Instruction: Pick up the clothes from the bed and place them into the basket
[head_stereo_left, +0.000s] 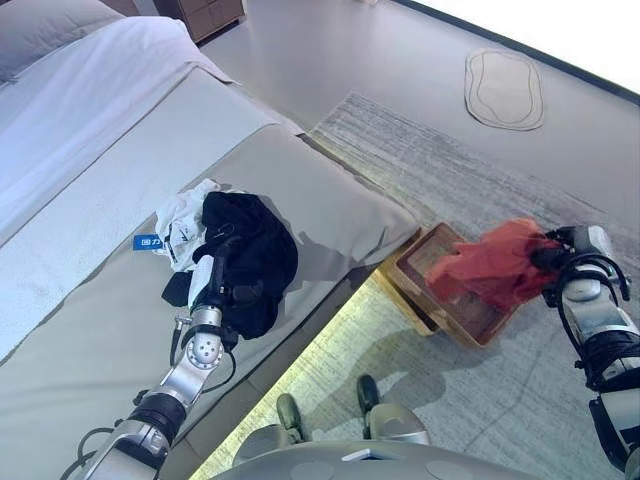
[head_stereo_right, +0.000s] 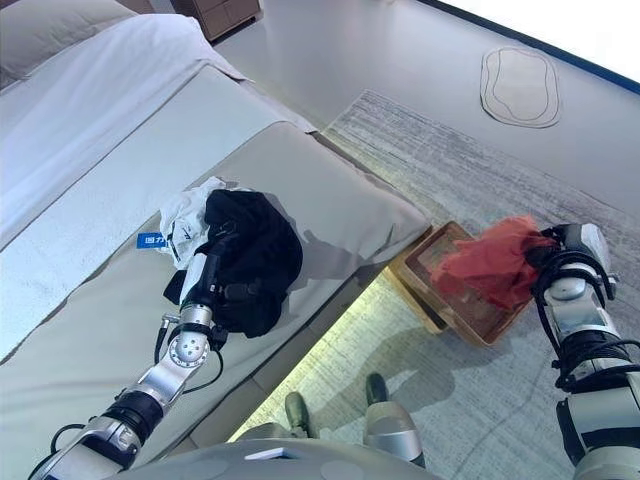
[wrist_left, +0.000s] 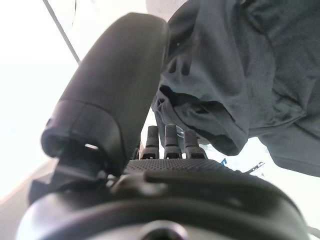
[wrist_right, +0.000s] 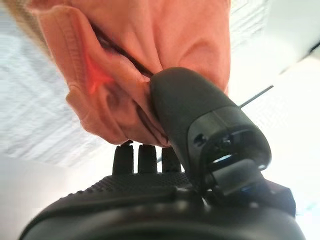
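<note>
A black garment (head_stereo_left: 255, 240) lies bunched on the grey bed (head_stereo_left: 110, 340), partly over a white garment (head_stereo_left: 182, 222) with a blue tag (head_stereo_left: 146, 241). My left hand (head_stereo_left: 222, 288) rests on the black garment's near side. In the left wrist view its thumb (wrist_left: 115, 95) presses against the black cloth (wrist_left: 240, 75), with the fingers held out straight. My right hand (head_stereo_left: 568, 252) is shut on a red garment (head_stereo_left: 500, 262), which hangs just above the tan rectangular basket (head_stereo_left: 408, 272) on the floor beside the bed. The right wrist view shows the thumb (wrist_right: 200, 120) pinching the red cloth (wrist_right: 150, 55).
The basket stands on a grey carpet (head_stereo_left: 470, 170) close to the bed's corner. An oval mat (head_stereo_left: 504, 88) lies on the floor further off. A wooden dresser (head_stereo_left: 205, 12) stands beyond the bed, and white bedding (head_stereo_left: 90, 90) covers the bed's far part.
</note>
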